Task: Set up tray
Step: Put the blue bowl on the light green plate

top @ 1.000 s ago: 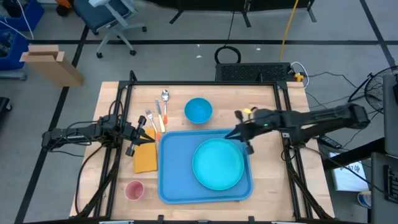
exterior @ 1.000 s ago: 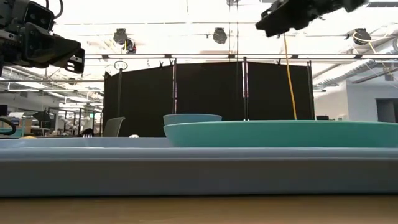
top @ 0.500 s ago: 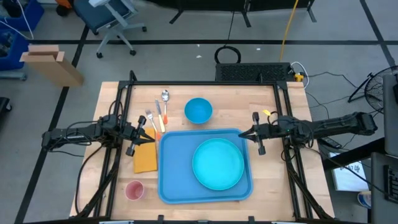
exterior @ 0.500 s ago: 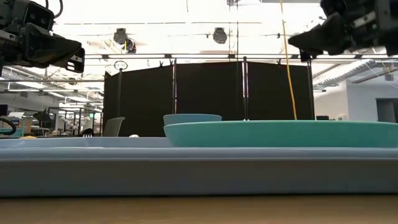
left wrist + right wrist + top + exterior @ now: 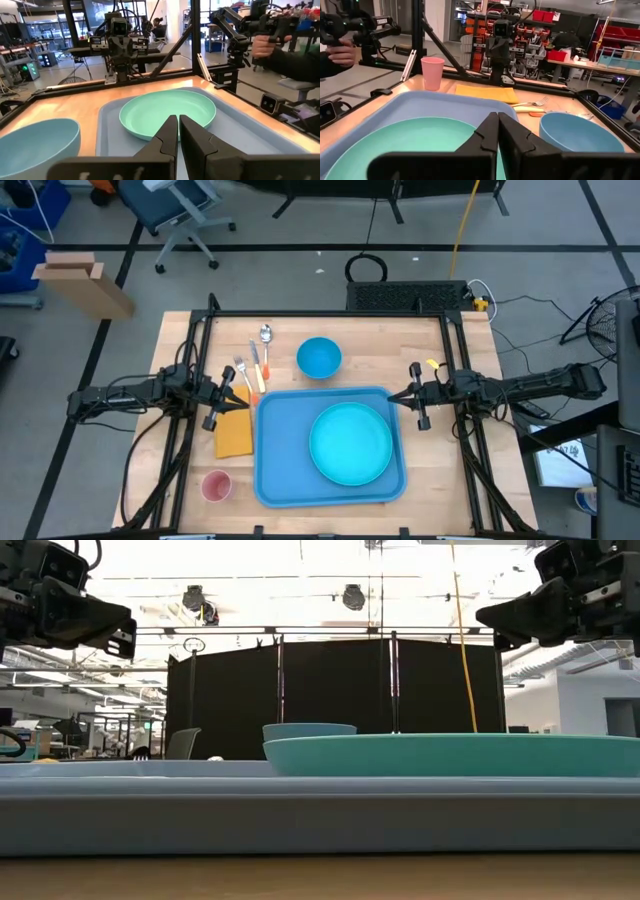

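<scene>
One tray (image 5: pixel 283 442), stiff, light and slick by our guess; we'd pinch its raised rim. Left pincer (image 5: pixel 229 397) and right pincer (image 5: pixel 412 395) both closed, empty.

Blue bowl (image 5: pixel 319 358), cutlery (image 5: pixel 254 366), orange napkin (image 5: pixel 233 435), pink cup (image 5: pixel 216 485), teal plate (image 5: pixel 350 443).

Robotics lab: arm rigs (image 5: pixel 120 45), workbenches, black partitions (image 5: pixel 340 695).

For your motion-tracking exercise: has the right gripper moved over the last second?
Yes. In the high view the right gripper has pulled back from above the teal plate to just beyond the tray's right edge.
</scene>
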{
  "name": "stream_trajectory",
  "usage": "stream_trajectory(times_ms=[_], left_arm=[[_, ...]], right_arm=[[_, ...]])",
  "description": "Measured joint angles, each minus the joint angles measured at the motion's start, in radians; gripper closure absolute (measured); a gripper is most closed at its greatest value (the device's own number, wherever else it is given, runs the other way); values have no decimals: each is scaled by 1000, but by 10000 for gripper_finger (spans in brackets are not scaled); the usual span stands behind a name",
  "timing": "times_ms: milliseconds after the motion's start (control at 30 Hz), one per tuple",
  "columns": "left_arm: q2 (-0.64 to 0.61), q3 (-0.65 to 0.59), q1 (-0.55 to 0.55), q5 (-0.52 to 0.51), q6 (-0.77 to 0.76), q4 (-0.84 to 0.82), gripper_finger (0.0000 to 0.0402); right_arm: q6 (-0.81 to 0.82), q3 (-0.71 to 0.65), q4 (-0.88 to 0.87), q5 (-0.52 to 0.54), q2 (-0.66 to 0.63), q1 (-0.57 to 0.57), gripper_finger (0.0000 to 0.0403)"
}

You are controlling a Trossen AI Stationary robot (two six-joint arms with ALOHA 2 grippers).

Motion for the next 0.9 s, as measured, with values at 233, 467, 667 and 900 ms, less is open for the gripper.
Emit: stream_trajectory(times_ms=[233, 467, 667, 900], left_arm=[[0, 0, 0, -8, -90, 27, 380], [0, 0, 0, -13, -210, 26, 380], [0, 0, 0, -23, -281, 23, 380], [0, 0, 0, -24, -331, 16, 380]], right_arm=[[-22, 0, -2, -91, 0, 0, 403], [-4, 0, -8, -128, 2, 0, 403], [20, 0, -8, -93, 2, 0, 403], [23, 0, -6, -44, 2, -1, 403]])
